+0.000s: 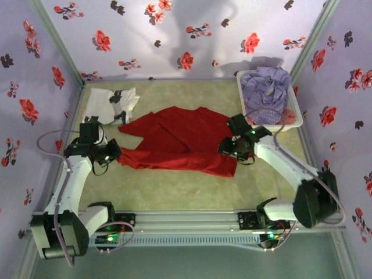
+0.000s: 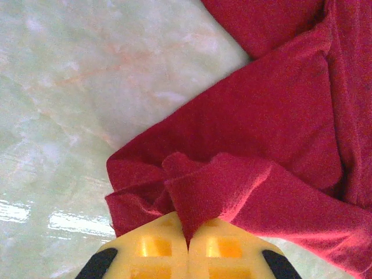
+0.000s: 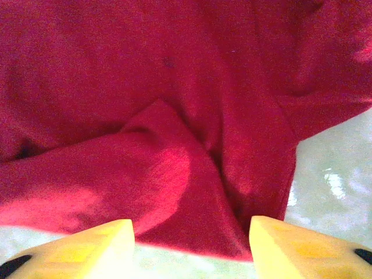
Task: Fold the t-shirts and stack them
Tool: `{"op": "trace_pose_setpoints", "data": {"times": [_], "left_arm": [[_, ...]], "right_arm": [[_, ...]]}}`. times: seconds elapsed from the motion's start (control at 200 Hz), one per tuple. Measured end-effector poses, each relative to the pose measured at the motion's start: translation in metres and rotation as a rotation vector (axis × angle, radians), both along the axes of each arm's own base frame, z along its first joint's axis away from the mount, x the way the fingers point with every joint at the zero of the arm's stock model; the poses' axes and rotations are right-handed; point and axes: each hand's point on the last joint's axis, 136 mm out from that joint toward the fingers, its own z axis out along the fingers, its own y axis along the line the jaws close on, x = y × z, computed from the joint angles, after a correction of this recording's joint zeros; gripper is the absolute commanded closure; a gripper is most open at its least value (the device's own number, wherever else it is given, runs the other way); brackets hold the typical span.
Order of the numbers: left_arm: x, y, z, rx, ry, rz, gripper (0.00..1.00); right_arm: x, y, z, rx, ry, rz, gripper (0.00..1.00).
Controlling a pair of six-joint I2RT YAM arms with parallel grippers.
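Note:
A bright red t-shirt [image 1: 177, 141] lies crumpled across the middle of the table. My left gripper [image 1: 114, 153] is shut on a pinched fold of the red t-shirt [image 2: 244, 145] at its left edge; the yellow fingers [image 2: 154, 247] meet with cloth between them. My right gripper [image 1: 228, 148] stands open over the red t-shirt [image 3: 174, 104] at its right edge, fingers [image 3: 87, 247] apart and nothing between them. A folded white t-shirt with black print [image 1: 113, 104] lies at the back left. A pale lavender t-shirt [image 1: 266, 87] is heaped in the basket.
The white plastic basket [image 1: 297, 116] stands at the back right corner. Floral walls close the table on three sides. Bare marbled tabletop [image 1: 174, 192] lies in front of the red cloth, and the arm bases sit on the near rail.

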Motion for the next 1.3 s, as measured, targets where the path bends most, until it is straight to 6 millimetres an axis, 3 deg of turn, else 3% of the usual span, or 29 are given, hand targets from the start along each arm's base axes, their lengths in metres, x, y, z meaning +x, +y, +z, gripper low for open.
{"op": "trace_pose_setpoints", "data": {"times": [0.235, 0.425, 0.55, 0.65, 0.775, 0.85, 0.92, 1.165, 1.3], "left_arm": [[-0.004, -0.002, -0.008, -0.008, 0.020, 0.008, 1.00], [0.000, -0.001, -0.007, -0.009, 0.007, 0.010, 1.00], [0.001, -0.001, -0.008, -0.009, 0.013, 0.010, 1.00], [0.002, -0.001, -0.005, -0.009, 0.005, 0.009, 1.00], [0.007, -0.001, 0.005, -0.009, -0.015, 0.009, 1.00], [0.013, -0.001, 0.020, -0.006, -0.039, 0.006, 1.00], [0.024, -0.001, 0.043, -0.003, -0.075, 0.002, 1.00], [0.085, 0.010, 0.148, 0.041, -0.286, -0.017, 1.00], [0.097, 0.036, 0.183, 0.083, -0.328, 0.020, 1.00]], "right_arm": [[0.022, 0.020, -0.032, -0.015, 0.063, 0.056, 0.39], [0.027, 0.039, -0.066, 0.014, 0.108, 0.089, 0.45], [0.029, 0.044, -0.084, 0.005, 0.153, 0.104, 0.62], [0.034, 0.049, -0.083, 0.020, 0.144, 0.119, 1.00], [0.035, 0.051, -0.076, 0.029, 0.137, 0.123, 1.00], [0.040, 0.052, -0.058, 0.030, 0.116, 0.129, 1.00], [0.055, 0.057, -0.028, 0.034, 0.058, 0.142, 1.00], [0.153, 0.106, 0.123, 0.159, -0.293, 0.194, 1.00], [0.191, 0.143, 0.160, 0.240, -0.363, 0.259, 1.00]]}}
